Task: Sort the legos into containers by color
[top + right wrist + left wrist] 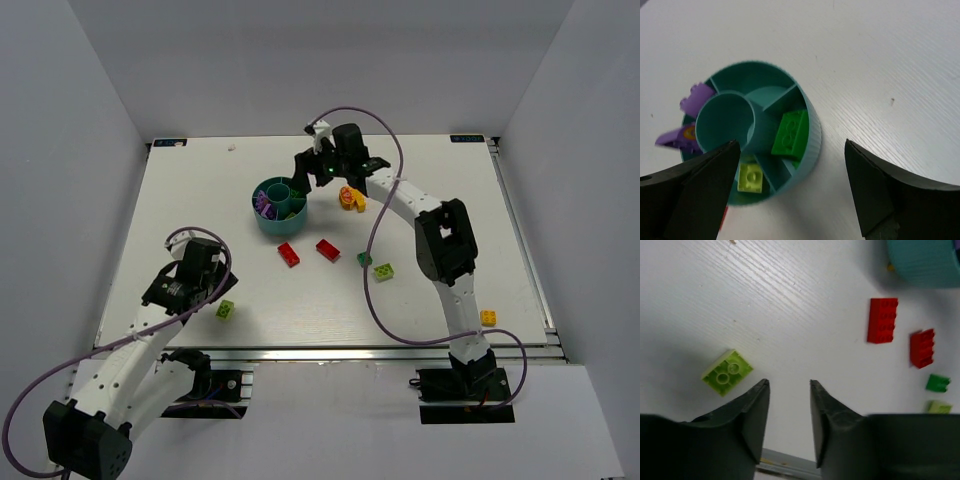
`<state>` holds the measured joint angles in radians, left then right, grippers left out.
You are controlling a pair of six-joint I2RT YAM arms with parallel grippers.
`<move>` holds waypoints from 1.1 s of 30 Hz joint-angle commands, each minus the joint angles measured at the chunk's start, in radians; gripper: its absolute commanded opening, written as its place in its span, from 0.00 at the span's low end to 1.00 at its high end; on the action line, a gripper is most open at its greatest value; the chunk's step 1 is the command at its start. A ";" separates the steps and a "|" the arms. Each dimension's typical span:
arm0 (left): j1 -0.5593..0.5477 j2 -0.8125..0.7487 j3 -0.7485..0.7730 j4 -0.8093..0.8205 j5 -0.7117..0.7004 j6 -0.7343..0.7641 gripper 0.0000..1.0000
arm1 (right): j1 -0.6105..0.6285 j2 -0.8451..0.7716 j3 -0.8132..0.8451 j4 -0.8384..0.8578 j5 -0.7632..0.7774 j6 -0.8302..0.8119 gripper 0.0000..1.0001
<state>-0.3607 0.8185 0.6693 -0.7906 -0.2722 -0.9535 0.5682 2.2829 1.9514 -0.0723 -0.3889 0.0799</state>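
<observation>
The teal divided bowl stands at the table's middle back. My right gripper hovers open and empty over its right rim. In the right wrist view the bowl holds a dark green brick, a lime brick and purple bricks in separate compartments. My left gripper is open and empty well above the table; a lime brick lies to the left of its fingers. Two red bricks, a dark green brick and a lime brick lie loose.
Orange and yellow bricks lie right of the bowl, under the right arm. A yellow brick sits near the right arm's base. The right arm's purple cable loops over the table. Grey walls surround the table.
</observation>
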 commanded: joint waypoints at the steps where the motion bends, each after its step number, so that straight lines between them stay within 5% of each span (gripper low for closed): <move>1: 0.008 0.010 0.000 -0.045 0.004 -0.028 0.45 | -0.051 -0.167 -0.053 -0.006 -0.094 -0.198 0.89; 4: 0.008 0.045 -0.010 -0.049 0.037 0.010 0.42 | -0.140 -0.242 -0.135 -0.024 -0.360 -0.249 0.79; 5: 0.008 0.086 -0.005 -0.048 0.060 0.031 0.47 | -0.175 -0.264 -0.155 -0.030 -0.407 -0.281 0.66; 6: 0.008 0.112 0.003 -0.050 0.070 0.080 0.63 | -0.188 -0.281 -0.173 -0.073 -0.445 -0.310 0.59; 8: 0.008 0.210 0.042 -0.082 0.082 0.129 0.73 | -0.203 -0.342 -0.236 -0.122 -0.495 -0.383 0.46; 10: 0.008 0.284 0.075 -0.131 0.073 0.209 0.78 | -0.212 -0.400 -0.284 -0.193 -0.521 -0.480 0.49; 11: 0.008 0.316 0.091 -0.145 0.068 0.232 0.78 | -0.214 -0.419 -0.330 -0.216 -0.525 -0.506 0.61; 13: 0.008 0.387 0.124 -0.170 0.048 0.298 0.79 | -0.214 -0.468 -0.376 -0.244 -0.524 -0.537 0.70; 18: 0.008 0.481 0.170 -0.179 0.021 0.419 0.78 | -0.218 -0.551 -0.516 -0.216 -0.496 -0.532 0.72; 33: 0.008 0.646 0.188 -0.148 0.094 0.581 0.73 | -0.255 -0.574 -0.549 -0.192 -0.469 -0.479 0.74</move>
<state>-0.3561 1.4586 0.8360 -0.9493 -0.1986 -0.4126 0.3233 1.7584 1.4082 -0.2893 -0.8520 -0.4103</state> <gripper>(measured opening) 0.738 0.733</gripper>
